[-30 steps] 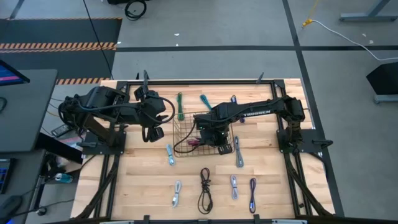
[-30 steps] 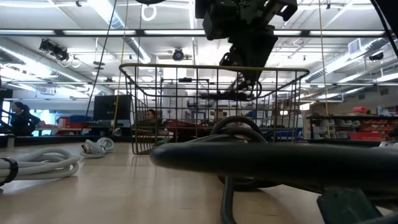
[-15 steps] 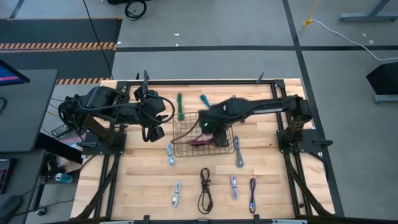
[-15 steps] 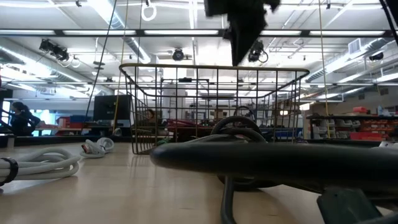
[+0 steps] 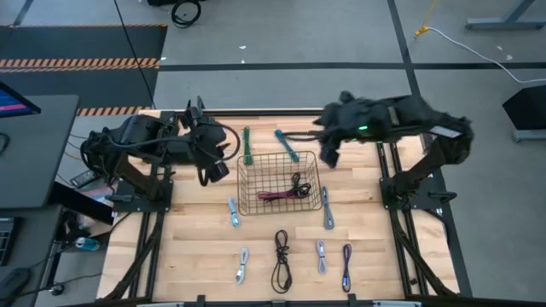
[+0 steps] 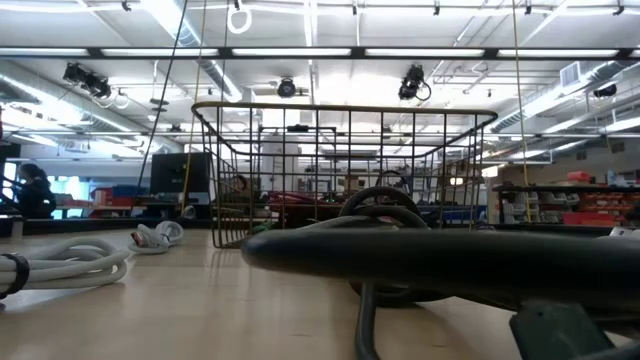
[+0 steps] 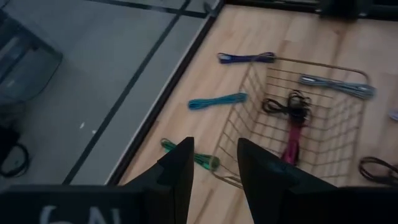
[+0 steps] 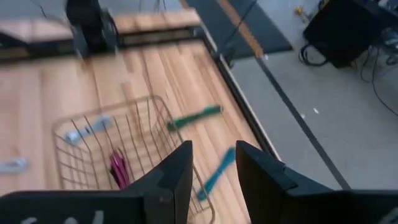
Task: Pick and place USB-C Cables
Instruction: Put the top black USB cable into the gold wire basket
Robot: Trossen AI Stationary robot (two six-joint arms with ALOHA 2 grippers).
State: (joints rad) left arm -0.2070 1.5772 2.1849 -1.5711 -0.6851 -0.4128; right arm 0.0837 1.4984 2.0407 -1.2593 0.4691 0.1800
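High view: the basket (image 5: 279, 182) sits mid-table holding 2 cables, a magenta one (image 5: 275, 195) and a black one (image 5: 298, 185). Green (image 5: 247, 146) and teal (image 5: 285, 145) cables lie just behind it; others are spread in front. The right gripper (image 5: 328, 153), empty with fingers apart, hangs beside the basket's far right corner. The left gripper (image 5: 216, 168), also parted and empty, waits to the basket's left.

wooden table (image 5: 188, 247), wire basket (image 5: 249, 175), scattered cables (image 5: 281, 260)
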